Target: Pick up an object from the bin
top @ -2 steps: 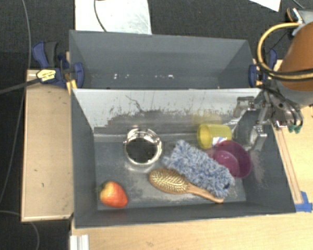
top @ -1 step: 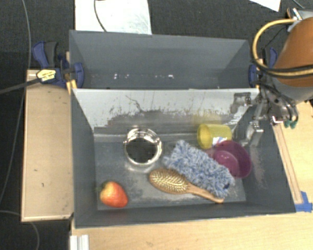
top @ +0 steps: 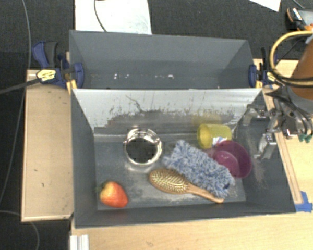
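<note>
1. A brush (top: 172, 182) lies left of the purple bowl (top: 232, 158), nearer; a blue duster (top: 199, 168) overlaps its handle and reaches the bowl.
2. The bowl sits up against the bin's right wall.
3. The gripper (top: 267, 139) hangs right of the bowl, apart from it; how wide it stands cannot be told.

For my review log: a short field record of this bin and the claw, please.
claw position: at the bin's right wall, beside the purple bowl
front left: red apple
centre: clear round jar
front centre: wooden hairbrush, against the blue fluffy cloth
right: yellow cup on its side, behind the purple bowl
</note>
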You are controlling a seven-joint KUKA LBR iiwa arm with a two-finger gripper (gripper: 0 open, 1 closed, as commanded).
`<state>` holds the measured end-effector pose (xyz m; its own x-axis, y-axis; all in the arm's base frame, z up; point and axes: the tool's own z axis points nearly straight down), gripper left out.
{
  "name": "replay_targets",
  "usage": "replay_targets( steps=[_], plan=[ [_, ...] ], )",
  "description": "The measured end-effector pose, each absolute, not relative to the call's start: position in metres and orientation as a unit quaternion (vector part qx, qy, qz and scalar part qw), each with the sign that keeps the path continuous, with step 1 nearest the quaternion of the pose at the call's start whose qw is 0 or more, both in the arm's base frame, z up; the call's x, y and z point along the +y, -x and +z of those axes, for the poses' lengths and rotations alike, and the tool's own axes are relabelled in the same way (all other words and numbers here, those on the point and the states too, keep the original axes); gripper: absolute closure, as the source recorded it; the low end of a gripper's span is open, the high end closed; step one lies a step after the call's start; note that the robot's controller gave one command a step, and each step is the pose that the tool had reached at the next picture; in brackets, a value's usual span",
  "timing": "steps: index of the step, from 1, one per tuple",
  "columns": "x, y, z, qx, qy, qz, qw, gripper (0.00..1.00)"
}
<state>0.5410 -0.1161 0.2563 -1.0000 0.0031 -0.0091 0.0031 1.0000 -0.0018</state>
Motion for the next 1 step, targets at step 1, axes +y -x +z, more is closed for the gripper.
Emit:
replay_targets(
  steps=[1],
  plan=[
    [-0.0882, -0.5054, 0.2172, 0.995, 0.098, 0.0, 0.007, 0.0]
  ],
)
